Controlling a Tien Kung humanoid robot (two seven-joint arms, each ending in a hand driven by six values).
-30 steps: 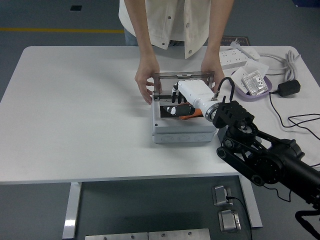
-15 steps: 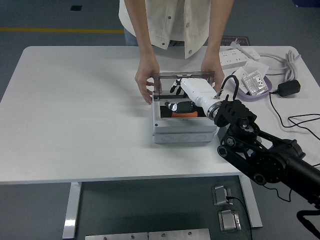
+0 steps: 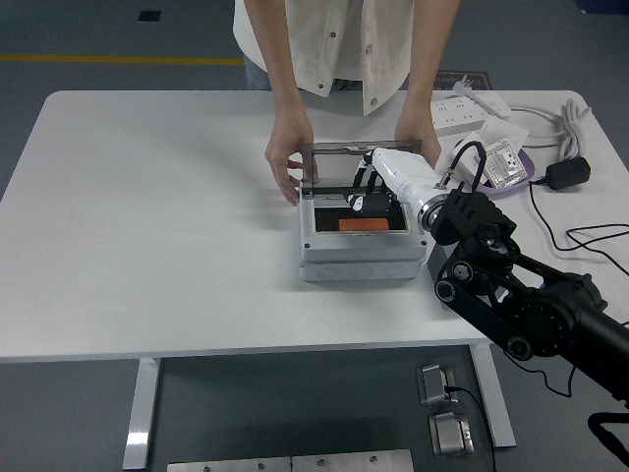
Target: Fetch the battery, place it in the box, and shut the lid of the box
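The grey box [image 3: 357, 236] sits near the middle of the white table [image 3: 147, 226] with the battery [image 3: 362, 225], its orange face up, lying inside. Over its far right corner, the right hand [image 3: 362, 192] seems to grasp nothing, though its dark fingers are hard to read. Beyond, a person's hands [image 3: 285, 157] hold the clear lid [image 3: 359, 167] upright, probably keeping the opening free; past the table is grey floor [image 3: 118, 39].

Right robot hand [image 3: 362, 189] reaching forward (fingers apparently loose, empty), black forearm angled behind
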